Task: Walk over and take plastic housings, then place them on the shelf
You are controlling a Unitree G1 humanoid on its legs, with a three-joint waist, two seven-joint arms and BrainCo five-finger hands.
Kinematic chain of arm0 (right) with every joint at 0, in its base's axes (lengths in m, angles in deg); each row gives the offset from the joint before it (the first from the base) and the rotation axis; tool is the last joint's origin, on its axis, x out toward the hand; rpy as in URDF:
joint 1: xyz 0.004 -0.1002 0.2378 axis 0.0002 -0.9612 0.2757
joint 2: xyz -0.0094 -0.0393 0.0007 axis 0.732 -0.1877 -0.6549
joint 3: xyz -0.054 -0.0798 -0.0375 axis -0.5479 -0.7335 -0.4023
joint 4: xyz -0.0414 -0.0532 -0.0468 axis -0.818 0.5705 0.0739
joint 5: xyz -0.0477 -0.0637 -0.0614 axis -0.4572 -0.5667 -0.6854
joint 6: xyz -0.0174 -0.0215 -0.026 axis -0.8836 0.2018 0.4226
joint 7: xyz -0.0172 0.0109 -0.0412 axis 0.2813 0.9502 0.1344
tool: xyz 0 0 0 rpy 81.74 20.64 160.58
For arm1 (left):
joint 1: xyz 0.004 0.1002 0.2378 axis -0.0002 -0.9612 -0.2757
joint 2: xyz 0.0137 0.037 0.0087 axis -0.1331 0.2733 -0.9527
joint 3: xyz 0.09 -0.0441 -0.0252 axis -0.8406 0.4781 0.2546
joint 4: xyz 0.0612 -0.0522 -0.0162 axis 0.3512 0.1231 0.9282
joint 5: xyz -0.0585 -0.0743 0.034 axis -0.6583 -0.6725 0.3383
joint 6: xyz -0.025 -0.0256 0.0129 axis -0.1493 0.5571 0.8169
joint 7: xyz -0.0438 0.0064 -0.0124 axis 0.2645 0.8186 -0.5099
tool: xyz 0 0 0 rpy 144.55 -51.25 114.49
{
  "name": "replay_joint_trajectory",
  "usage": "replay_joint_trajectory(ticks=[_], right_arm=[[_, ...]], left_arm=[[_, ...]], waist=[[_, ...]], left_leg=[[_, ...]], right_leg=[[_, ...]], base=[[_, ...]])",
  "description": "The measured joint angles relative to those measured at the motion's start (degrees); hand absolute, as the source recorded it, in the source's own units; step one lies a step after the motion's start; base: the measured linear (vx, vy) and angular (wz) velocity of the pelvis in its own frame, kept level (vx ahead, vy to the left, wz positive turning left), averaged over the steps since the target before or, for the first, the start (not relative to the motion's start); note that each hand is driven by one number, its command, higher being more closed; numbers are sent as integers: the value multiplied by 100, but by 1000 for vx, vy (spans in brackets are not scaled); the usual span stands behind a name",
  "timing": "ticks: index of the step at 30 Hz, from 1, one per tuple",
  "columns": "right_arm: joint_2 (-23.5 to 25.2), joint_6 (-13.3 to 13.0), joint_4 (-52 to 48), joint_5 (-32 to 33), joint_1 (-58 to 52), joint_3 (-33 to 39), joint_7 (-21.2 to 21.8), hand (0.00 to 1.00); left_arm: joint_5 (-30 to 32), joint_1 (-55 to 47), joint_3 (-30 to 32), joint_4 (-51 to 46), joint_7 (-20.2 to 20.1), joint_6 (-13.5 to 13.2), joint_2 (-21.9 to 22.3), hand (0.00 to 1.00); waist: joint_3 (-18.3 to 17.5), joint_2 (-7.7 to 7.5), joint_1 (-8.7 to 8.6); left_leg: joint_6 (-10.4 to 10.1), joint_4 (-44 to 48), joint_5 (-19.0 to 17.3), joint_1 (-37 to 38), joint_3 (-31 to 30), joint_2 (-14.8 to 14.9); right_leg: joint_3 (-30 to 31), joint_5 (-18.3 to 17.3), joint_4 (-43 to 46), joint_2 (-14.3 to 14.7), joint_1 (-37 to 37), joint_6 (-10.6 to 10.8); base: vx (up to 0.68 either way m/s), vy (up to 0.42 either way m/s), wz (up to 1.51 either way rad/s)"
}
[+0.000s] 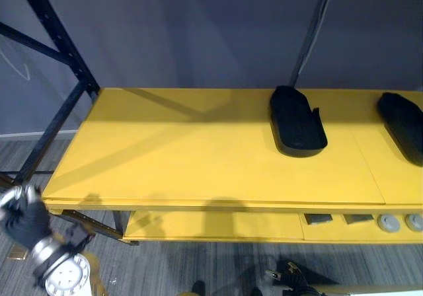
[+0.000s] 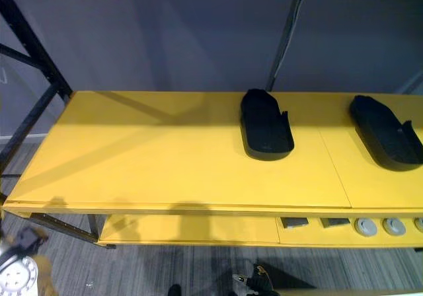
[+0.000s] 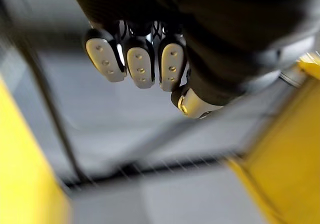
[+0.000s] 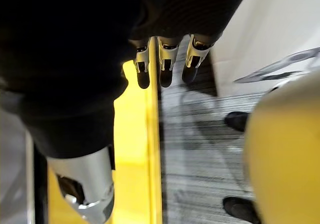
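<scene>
Black housing [image 1: 297, 121] right of middle on yellow shelf [image 1: 165, 150], second housing [image 1: 403, 125] at right end. Left hand [image 1: 25, 220] near left, fingers curled, empty. Right hand [image 4: 166, 59] fingers straight, empty.

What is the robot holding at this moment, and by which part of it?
Nothing. The left hand and the right hand are empty; the two housings lie on the shelf.
</scene>
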Motion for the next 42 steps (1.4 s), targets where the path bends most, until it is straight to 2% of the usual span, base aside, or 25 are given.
replay_joint_trajectory(ticks=[4,5,7,8,10,11,12,15,19,23,26,29,34,42], right_arm=[[154,12,-301,-75,-23,-408,7,0],[180,39,-364,-115,-35,-438,16,0],[197,89,-456,-116,-104,-438,20,0],[197,101,-473,-116,-117,-437,21,0],[199,128,-548,-117,-215,-429,20,0],[201,128,-592,-116,-248,-426,19,0],[202,127,-647,-116,-284,-412,17,0],[203,127,-682,-115,-299,-305,4,0],[202,125,-675,-113,-310,-280,-16,0],[205,124,-419,-111,-279,77,-85,0],[185,123,-279,-111,-234,145,-234,0],[184,121,-208,-111,-195,154,-323,0],[180,119,-183,-108,-104,484,-436,0],[167,116,-187,-114,-22,478,-490,0]], left_arm=[[-623,-346,145,1842,-108,342,152,100],[-767,-345,113,2473,-372,504,146,100],[-949,-329,-97,3285,-705,660,127,100],[-953,-323,-148,3410,-754,687,124,100],[-901,-202,-620,4328,-1196,807,74,100],[-836,-170,-724,4474,-1283,822,64,100],[-743,-118,-924,4656,-1408,830,48,0],[-590,120,-1279,4928,-1566,826,-9,0],[-305,438,-1662,5276,-1622,789,-85,0],[-10,669,-1962,5607,-1641,793,-130,0],[150,710,-2033,5846,-1613,799,-189,0],[314,710,-2053,6077,-1597,807,-227,0],[504,820,-2263,6271,-1603,806,-318,0],[590,903,-2443,6389,-1602,806,-391,0]], waist=[[-185,-69,-1],[-244,-78,-13],[-284,-113,-30],[-290,-121,-30],[-322,-160,-40],[-326,-166,-40],[-333,-177,-50],[-326,-157,-69],[-332,-141,-193],[-341,-131,-190],[-336,-120,-273],[-331,-46,-327],[-308,-21,-316],[-218,-18,-323]], left_leg=[[27,204,-222,-22,172,33],[50,218,-246,-21,264,48],[57,250,-254,-16,375,64],[51,257,-251,-17,381,63],[54,270,-224,-18,414,61],[52,268,-225,-17,426,62],[45,267,-230,-14,471,65],[26,263,-241,10,549,68],[12,183,-229,103,666,80],[-10,109,-230,176,871,112],[-36,69,-245,244,964,132],[-85,66,-278,315,1134,147],[-103,59,-291,337,1309,149],[-40,188,-318,270,1491,169]], right_leg=[[46,-6,36,11,18,-1],[69,-6,38,8,11,0],[87,-5,40,-4,20,2],[89,-5,40,-6,21,2],[92,-6,37,-17,24,3],[94,-6,35,-18,23,3],[112,-6,34,-19,19,3],[198,-5,35,-21,14,5],[300,-4,26,-5,3,6],[530,5,-11,53,-60,12],[618,14,-38,88,-73,9],[788,36,-69,116,-73,24],[990,206,-255,154,-72,39],[1211,388,-311,200,-181,12]], base=[[-9,2,-13],[-10,7,-17],[1,12,-7],[9,18,-4],[0,0,0],[13,13,-4],[9,19,-7],[1,18,-9],[8,12,-15],[25,9,-25],[42,-1,-20],[32,7,-29],[-13,15,-21],[-65,4,-16]])
